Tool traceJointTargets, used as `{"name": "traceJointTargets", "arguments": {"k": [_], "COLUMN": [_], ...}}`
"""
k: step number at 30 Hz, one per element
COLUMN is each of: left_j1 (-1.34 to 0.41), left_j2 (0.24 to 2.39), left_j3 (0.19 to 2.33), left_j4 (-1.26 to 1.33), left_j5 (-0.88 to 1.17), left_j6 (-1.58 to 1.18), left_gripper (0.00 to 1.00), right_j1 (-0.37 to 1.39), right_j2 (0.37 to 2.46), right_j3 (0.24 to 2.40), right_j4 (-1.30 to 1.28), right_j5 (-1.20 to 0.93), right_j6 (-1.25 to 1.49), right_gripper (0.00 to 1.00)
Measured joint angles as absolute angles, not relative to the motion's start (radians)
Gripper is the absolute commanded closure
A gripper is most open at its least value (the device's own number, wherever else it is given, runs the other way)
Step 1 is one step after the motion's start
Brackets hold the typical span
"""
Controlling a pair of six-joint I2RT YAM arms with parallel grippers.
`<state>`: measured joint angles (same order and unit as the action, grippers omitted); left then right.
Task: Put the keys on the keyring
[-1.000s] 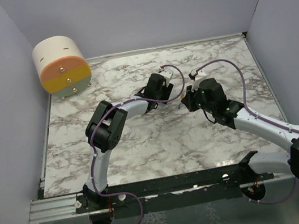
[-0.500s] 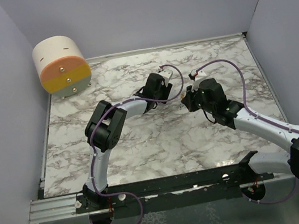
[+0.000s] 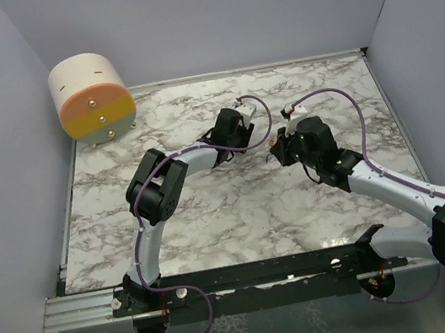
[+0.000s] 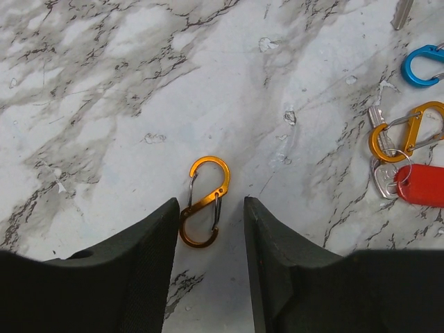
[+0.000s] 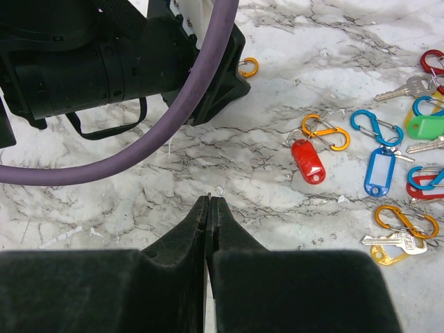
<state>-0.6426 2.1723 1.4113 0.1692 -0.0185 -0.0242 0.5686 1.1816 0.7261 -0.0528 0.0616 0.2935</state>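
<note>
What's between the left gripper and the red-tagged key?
Bare marble, seen in the left wrist view. The left gripper straddles a loose orange clip; the red-tagged key lies off to the side.

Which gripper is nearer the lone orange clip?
Left. The left gripper straddles the lone orange clip, jaws open; the right gripper sits shut, well away from it.
</note>
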Motion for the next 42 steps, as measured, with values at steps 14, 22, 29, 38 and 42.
{"name": "traceJointTargets", "arguments": {"k": [14,22,29,38,42], "left_j1": [-0.638,-0.635,-0.633,-0.630,-0.628], "left_j2": [2.174,2.174,2.174,2.174,2.174], "left_j3": [1.411,1.411,1.411,1.412,1.414], "left_j4": [0.174,0.175,0.175,0.169,0.165], "left_j5": [-0.001,0.003,0.012,0.019,0.019], "left_j6": [-0.036,-0.036,-0.054,-0.065,-0.066], "left_gripper": [0.95,1.00,0.97,0.59,0.55], "right_j1": [0.569,0.569,0.569,0.569,0.569], "right_j2": [1.182,1.182,1.187,1.193,1.193], "right_j3": [0.726,0.726,0.726,0.726,0.726], "right_j4": [-0.053,-0.053,-0.053,-0.053,-0.053], "right_j5": [0.062,0.062,0.062,0.062,0.062], "right_j6": [0.294,0.293,0.292,0.291,0.291], "right_gripper": [0.99,0.99,0.99,0.99,0.99]}}
